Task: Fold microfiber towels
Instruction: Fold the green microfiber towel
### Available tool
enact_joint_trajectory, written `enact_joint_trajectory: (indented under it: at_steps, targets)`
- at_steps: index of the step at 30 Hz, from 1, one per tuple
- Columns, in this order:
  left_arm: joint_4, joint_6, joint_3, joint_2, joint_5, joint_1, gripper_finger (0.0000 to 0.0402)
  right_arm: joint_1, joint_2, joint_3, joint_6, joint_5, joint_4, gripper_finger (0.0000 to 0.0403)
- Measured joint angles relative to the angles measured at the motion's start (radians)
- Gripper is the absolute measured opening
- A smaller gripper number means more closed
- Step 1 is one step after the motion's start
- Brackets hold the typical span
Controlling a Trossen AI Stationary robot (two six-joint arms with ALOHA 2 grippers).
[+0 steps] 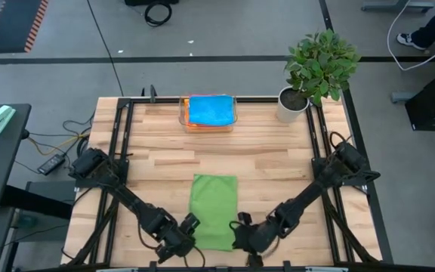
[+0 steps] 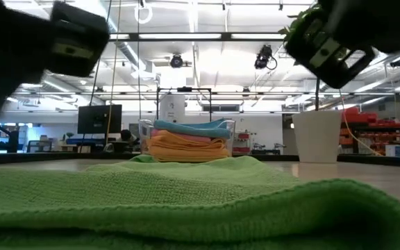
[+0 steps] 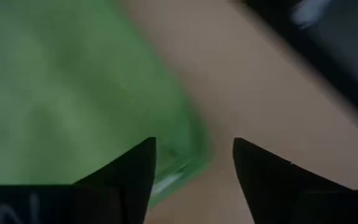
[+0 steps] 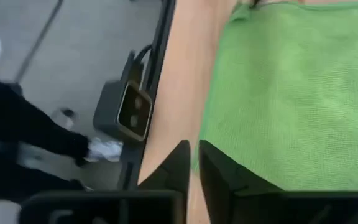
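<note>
- At the near edge of the desk [image 1: 165, 155], the green towel [image 1: 214, 210] lies flat as a narrow rectangle, long axis running near to far, centred between the arms.
- Left hand [image 1: 188, 224]: at the towel's near-left corner, fingers spread apart, nothing between them; the corner lies just ahead of the tips.
- Right hand [image 1: 240, 222]: at the near-right corner, fingers nearly together; no cloth is visibly pinched.
- Recommended procedure: check that the near edges sit flush before the next fold. Lift both hands clear without dragging the corners. Take both corners evenly so the edge travels square.
- Finished towels [image 1: 209, 110]: stacked in the clear tray [image 1: 183, 115] at the far centre, blue uppermost, with pink and orange layers below.
- Surface: pale wooden slats within a black frame; a potted plant [image 1: 317, 68] stands at the far right.
- Room: grey floor with cables; bright ceiling lights and a monitor [image 2: 99, 119] beyond.
</note>
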Motion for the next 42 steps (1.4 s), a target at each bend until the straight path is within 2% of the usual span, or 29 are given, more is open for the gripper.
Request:
enact_joint_trajectory:
  at_steps: [3,8,12,18,24,30,36,42]
  targets:
    - [0.006,0.026,-0.001,0.004,-0.080,-0.006,0.0240,0.025,0.012,0.000,-0.049,0.036,-0.004,0.0076]
    - [0.017,0.026,-0.001,0.020,-0.052,-0.003,0.0252,0.027,0.034,0.000,0.001,0.056,-0.004,0.0134]
    - [0.014,0.028,-0.001,0.021,-0.042,-0.011,0.0237,0.027,0.050,0.000,0.033,0.077,-0.002,0.0158]
    - [0.045,0.038,-0.001,0.059,-0.035,-0.010,0.0202,0.027,0.063,0.000,0.024,0.084,0.004,0.0162]
    - [0.053,0.032,0.002,0.080,-0.030,-0.004,0.0165,0.051,0.067,0.002,-0.159,0.069,0.060,0.0163]
    - [0.052,0.028,0.002,0.082,-0.021,0.003,0.0110,0.041,0.104,0.002,-0.244,0.013,0.061,0.0163]
    - [0.059,0.014,0.001,0.083,-0.028,0.003,0.0056,0.029,0.145,0.013,-0.249,-0.006,0.101,0.0163]
    - [0.066,-0.001,0.000,0.084,-0.036,0.003,0.0030,0.029,0.146,0.013,-0.272,0.009,0.143,0.0163]
